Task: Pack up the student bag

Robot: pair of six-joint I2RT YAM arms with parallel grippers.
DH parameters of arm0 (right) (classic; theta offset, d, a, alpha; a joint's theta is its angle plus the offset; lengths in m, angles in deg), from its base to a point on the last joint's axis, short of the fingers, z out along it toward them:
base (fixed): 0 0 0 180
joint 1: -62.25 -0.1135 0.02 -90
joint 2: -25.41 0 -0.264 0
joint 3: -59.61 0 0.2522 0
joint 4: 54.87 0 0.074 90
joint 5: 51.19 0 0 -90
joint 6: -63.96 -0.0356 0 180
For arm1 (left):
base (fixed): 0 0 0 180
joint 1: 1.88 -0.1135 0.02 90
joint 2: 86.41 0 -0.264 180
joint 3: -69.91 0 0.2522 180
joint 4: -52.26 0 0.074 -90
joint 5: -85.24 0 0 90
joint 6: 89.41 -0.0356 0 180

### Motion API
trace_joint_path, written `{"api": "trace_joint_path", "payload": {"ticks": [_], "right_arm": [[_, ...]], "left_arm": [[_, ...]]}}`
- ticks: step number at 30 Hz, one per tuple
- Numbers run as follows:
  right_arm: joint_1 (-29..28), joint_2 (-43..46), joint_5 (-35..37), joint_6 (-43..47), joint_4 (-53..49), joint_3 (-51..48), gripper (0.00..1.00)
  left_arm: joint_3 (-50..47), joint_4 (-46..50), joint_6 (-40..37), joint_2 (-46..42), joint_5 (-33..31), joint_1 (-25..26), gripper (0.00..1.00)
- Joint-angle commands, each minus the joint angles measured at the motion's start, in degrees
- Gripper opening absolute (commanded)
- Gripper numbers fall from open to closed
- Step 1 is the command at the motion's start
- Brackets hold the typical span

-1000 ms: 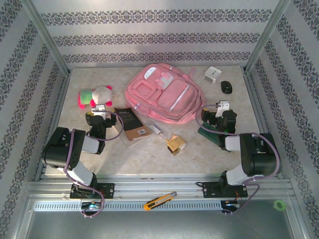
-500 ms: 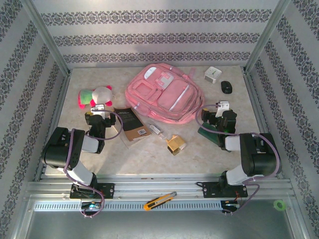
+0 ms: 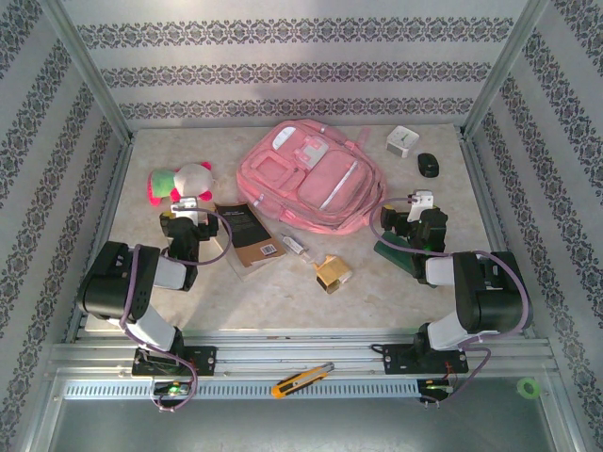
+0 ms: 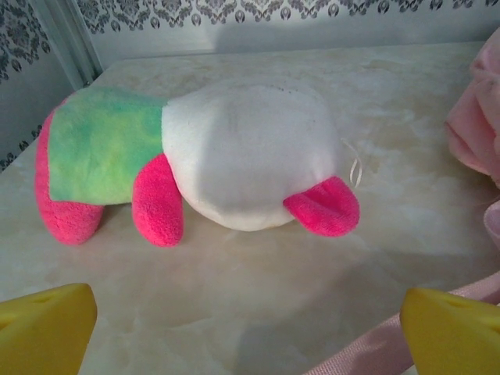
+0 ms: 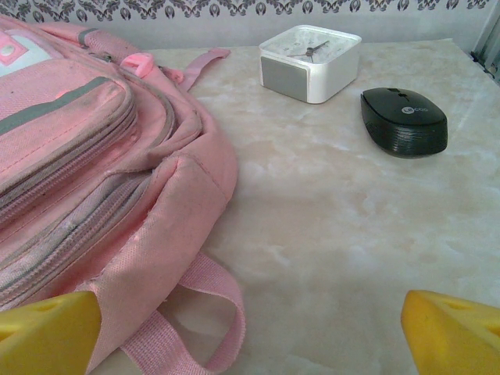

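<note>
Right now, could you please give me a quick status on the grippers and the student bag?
Left gripper open, empty, facing plush toy. Right gripper open, empty, beside student bag. Bag flat; clock, mouse clear of it.

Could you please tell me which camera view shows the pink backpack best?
The top external view: the whole backpack is seen from above, pockets up. The right wrist view gives its near side and a strap; the left wrist view, a sliver of pink at the right edge.

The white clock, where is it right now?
From above, the white clock sits at the far right of the table, between the pink backpack and the black mouse, touching neither.
</note>
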Motion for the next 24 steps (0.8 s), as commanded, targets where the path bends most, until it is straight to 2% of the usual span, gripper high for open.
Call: {"api": "trace_joint_path", "payload": {"ticks": [1, 4, 7, 11, 15, 18, 20, 24], "right_arm": [[0.1, 5.2, -2.2, 1.0, -4.5, 2.8, 0.98], [-0.5, 14.8, 0.2, -2.7, -25.9, 9.5, 0.98], [-1.3, 20.6, 1.1, -7.5, -37.0, 14.5, 0.98], [-4.5, 24.5, 3.3, -12.4, -48.6, 21.2, 0.98], [-10.0, 22.1, 1.4, -16.8, -65.2, 30.6, 0.98], [-15.5, 19.6, -2.9, -19.5, -72.2, 33.3, 0.98], [-19.6, 19.3, -2.7, -22.5, -73.1, 31.7, 0.98], [-26.2, 19.7, -1.5, -27.0, -73.3, 27.4, 0.98]], "left_arm": [[-1.1, -0.6, -1.7, -5.0, -2.4, 0.9, 0.99], [3.6, 16.5, -1.3, -16.2, -5.3, 1.9, 0.97], [10.0, 28.8, 0.8, -25.3, -7.7, 2.0, 0.95], [21.5, 47.5, 4.3, -30.3, -4.9, 2.0, 0.92], [32.5, 67.2, 10.8, -28.7, 7.0, 2.0, 0.87], [36.6, 77.3, 15.3, -26.0, 16.1, 2.0, 0.81], [36.6, 80.5, 18.2, -25.1, 20.0, 2.1, 0.78], [31.1, 78.8, 23.2, -24.6, 25.8, 2.2, 0.75]]}}
